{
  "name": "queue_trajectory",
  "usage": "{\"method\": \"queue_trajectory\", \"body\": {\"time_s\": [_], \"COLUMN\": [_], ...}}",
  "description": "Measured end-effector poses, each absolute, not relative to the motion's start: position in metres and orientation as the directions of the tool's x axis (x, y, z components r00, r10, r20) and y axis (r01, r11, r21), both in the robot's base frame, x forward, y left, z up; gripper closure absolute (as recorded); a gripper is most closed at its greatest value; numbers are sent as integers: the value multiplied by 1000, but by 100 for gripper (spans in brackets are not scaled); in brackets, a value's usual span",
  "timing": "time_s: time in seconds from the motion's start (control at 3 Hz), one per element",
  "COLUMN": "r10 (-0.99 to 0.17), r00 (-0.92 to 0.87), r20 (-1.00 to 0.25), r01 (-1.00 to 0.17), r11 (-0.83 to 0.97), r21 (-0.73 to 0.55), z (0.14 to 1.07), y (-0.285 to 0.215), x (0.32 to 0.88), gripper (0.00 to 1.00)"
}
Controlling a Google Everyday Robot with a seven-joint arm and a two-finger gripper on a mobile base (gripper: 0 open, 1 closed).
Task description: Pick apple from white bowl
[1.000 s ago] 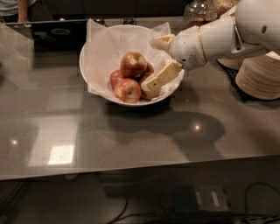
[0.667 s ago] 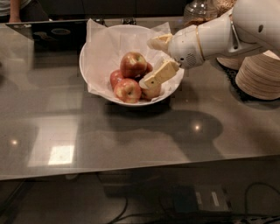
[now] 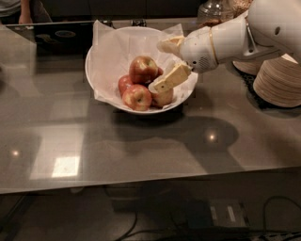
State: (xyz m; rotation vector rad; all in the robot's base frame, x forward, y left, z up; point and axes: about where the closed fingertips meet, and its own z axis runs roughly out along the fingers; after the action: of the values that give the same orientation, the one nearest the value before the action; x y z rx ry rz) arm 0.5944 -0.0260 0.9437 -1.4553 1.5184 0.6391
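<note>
The white bowl (image 3: 90,59), lined with crinkled white tissue, stands at the back middle of the grey table. It holds several red-yellow apples. The largest apple (image 3: 143,68) sits on top of the pile, red with a yellow-green blush. My gripper (image 3: 163,63) reaches into the bowl from the right on a white arm. It is open, with one cream finger (image 3: 166,44) above the bowl's right rim and the other finger (image 3: 170,77) low over a smaller apple (image 3: 162,97). The big apple lies just left of the fingertips, apart from them.
A stack of beige paper plates (image 3: 280,83) stands at the right edge, under the arm. A glass jar (image 3: 214,10) is at the back behind the arm. A person (image 3: 19,9) stands at the far left corner. The table's front edge runs across the lower frame.
The gripper has edged slightly left, further over the bowl toward the apples. The apples and bowl have not moved.
</note>
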Motion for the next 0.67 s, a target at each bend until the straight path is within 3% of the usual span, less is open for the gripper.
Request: {"method": "queue_trajectory", "body": {"time_s": [0.67], "r10": [-417], "r00": [117], "r20": [-901], "r01": [-976], "r11": [121], "r21": [-182], "z": [948], "y": [-5], "x": [602], "gripper": [20]}}
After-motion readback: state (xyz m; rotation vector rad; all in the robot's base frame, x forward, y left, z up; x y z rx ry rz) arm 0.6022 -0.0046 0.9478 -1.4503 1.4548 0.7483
